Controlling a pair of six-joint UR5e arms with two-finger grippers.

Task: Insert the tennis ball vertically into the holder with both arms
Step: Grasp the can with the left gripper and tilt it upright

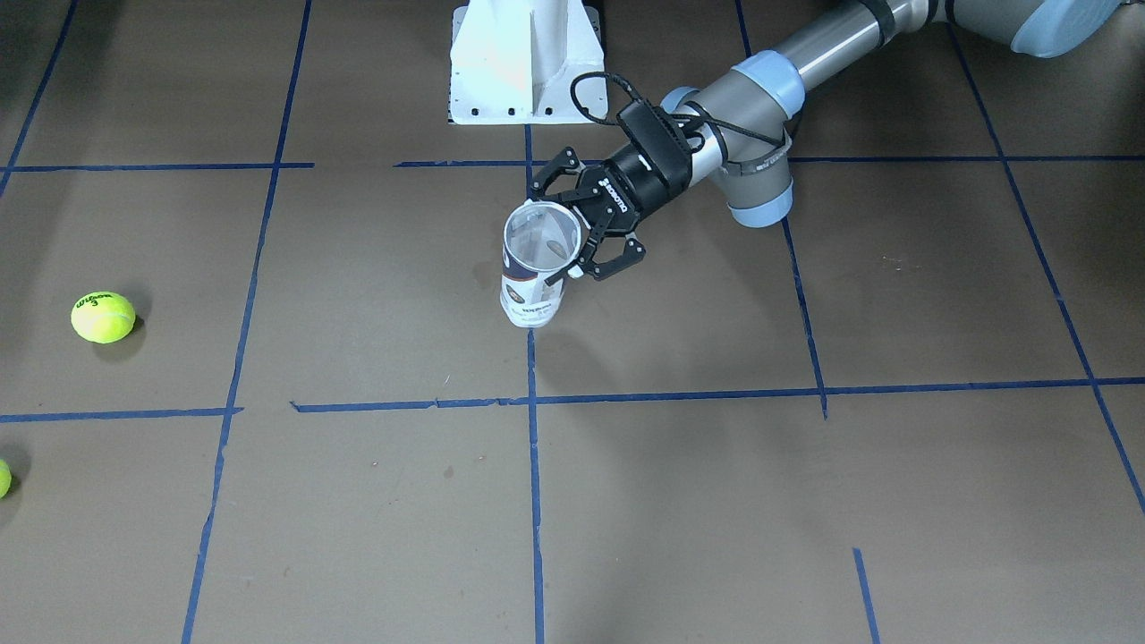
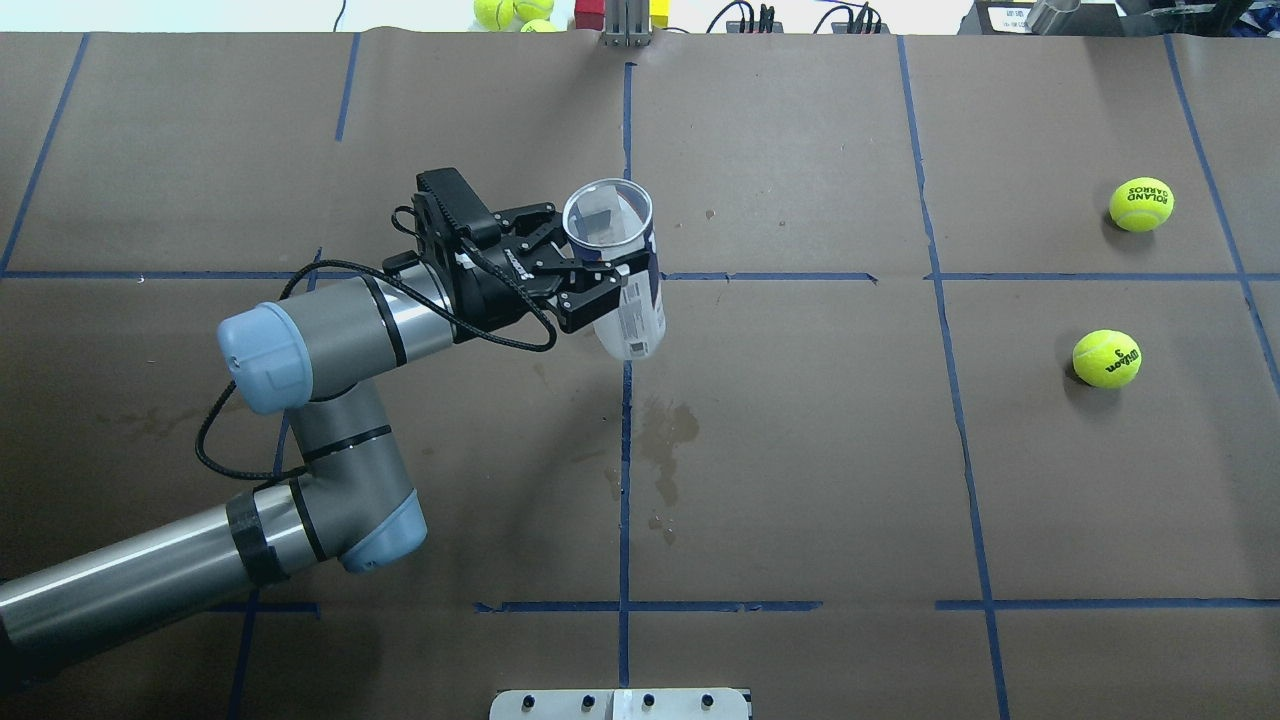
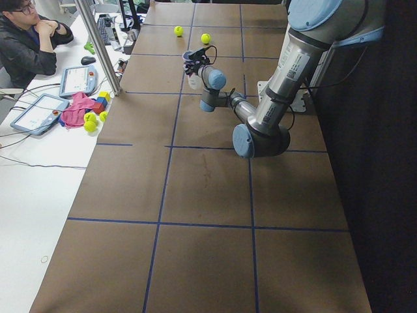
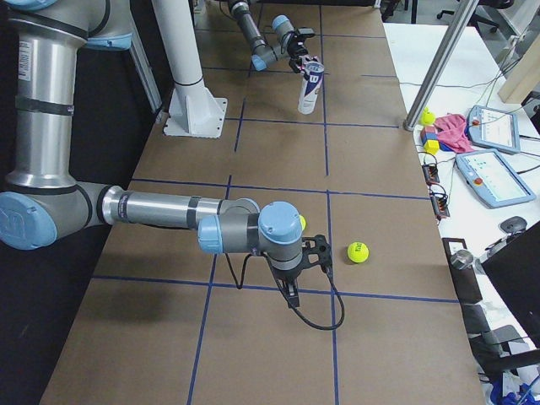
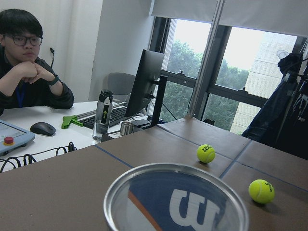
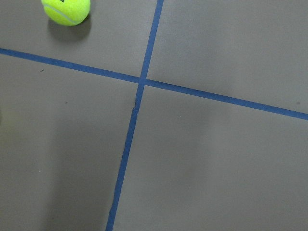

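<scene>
Black left pincer (image 2: 600, 262) pinching holder (image 2: 632, 320) under open rim, upright, middle of tabletop (image 2: 800, 450). Could tip or slip if pushed off-axis. Far right: loose tennis ball (image 2: 1107, 358), liable to roll when nudged. Right pincer (image 4: 315, 254): spread.

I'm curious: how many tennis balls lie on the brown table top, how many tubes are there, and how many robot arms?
Tennis balls: 2
Clear tube: 1
Robot arms: 2
Total: 5

Clear holder (image 2: 633, 318) near-upright in left tool (image 2: 600, 262), nearest tennis ball (image 2: 1107, 358) well apart
</scene>
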